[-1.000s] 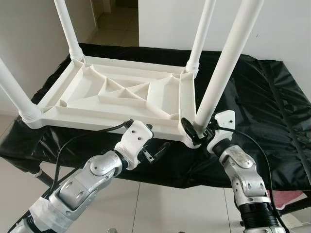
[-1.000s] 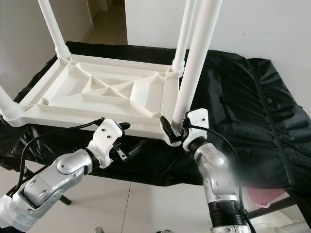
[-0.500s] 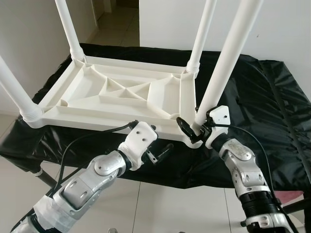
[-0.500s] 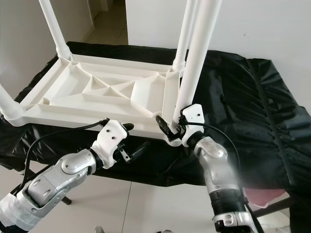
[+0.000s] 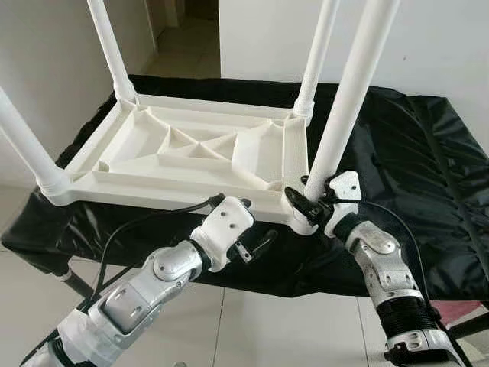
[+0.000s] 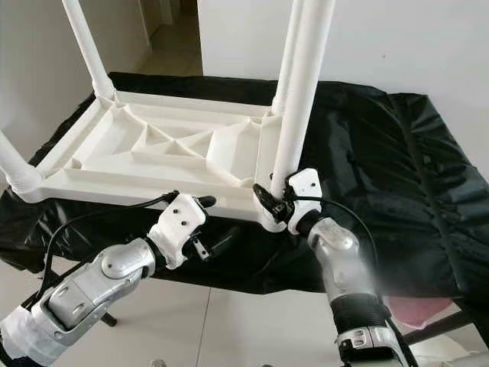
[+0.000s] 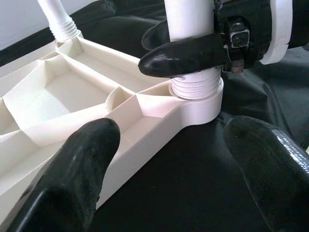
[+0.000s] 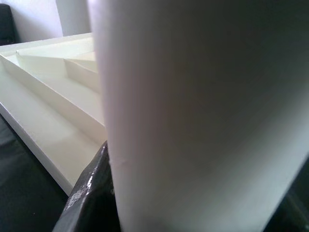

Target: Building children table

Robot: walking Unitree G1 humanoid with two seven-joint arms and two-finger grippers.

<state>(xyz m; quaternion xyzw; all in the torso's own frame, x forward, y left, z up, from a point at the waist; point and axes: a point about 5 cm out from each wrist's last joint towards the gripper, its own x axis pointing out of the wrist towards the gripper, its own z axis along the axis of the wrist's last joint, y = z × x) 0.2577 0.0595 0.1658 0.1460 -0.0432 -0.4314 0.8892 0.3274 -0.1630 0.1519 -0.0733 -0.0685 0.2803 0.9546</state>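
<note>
A white plastic children's table [image 5: 153,195] lies upside down on a black cloth, its legs pointing up. My right gripper [image 5: 308,203] is shut around the base of the near right leg [image 5: 348,92], just above its threaded collar [image 7: 195,89]. The right wrist view has that leg [image 8: 193,116] close up, with one black finger [image 8: 89,198] against it. My left gripper [image 5: 256,243] hangs open just below the table's near edge, left of that corner. Its two fingers [image 7: 72,169] stand wide apart, holding nothing.
Other legs rise at the near left [image 5: 27,145], far left [image 5: 111,50] and far right [image 5: 317,53]. The black cloth [image 5: 412,153] covers a work table with free room on the right. Tiled floor [image 5: 252,329] lies in front, and something pink [image 5: 458,310] sits low right.
My left gripper has moved slightly to the right, closer to the table's near right corner. The right gripper stays around the leg base, shifted slightly.
</note>
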